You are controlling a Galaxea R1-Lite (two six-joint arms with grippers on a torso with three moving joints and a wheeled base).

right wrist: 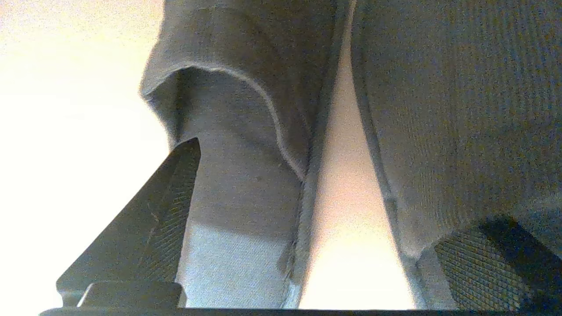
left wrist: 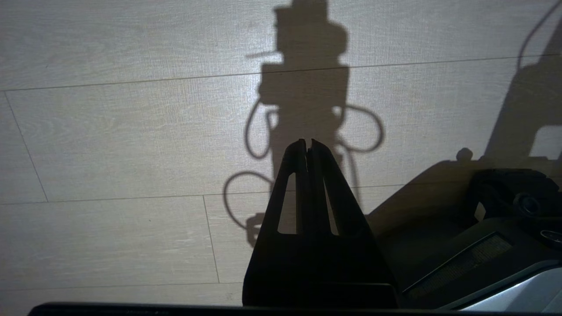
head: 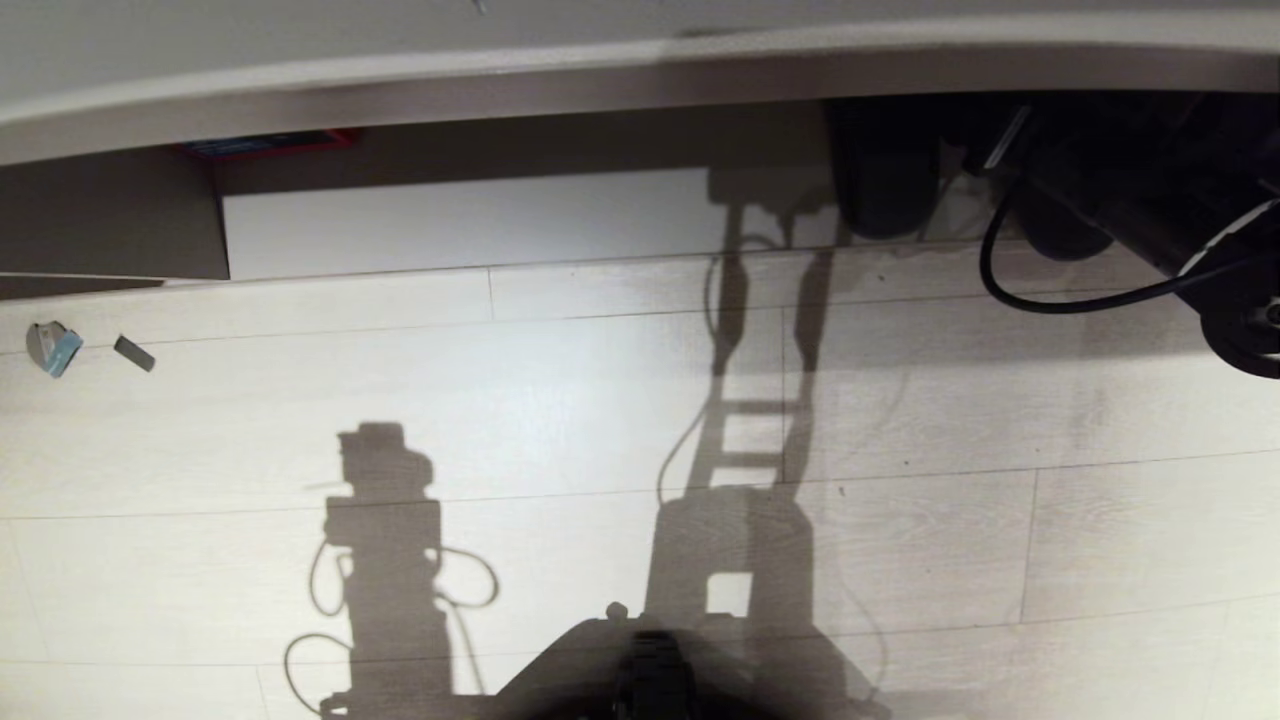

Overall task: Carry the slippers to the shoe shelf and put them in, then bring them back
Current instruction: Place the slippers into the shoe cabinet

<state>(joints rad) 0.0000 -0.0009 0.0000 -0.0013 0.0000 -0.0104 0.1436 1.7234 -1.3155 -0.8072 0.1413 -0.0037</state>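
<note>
Slippers (right wrist: 272, 175) lay side by side on a pale board, filling the right wrist view; in the head view they sat as dark shapes in the shadowed cubby (head: 760, 130) under the long desk-top (head: 600, 70). Right gripper (right wrist: 316, 228) stood at them, jaws spread wide, one finger (right wrist: 149, 228) beside the outer slipper, the other at its partner. Left gripper (left wrist: 308, 147) hung over the plank floor (left wrist: 109, 145), jaws pressed together.

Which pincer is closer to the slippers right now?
Right. The right pincer straddles the slippers, fingers spread. The left pincer hangs shut over bare floor, no slipper near.
</note>
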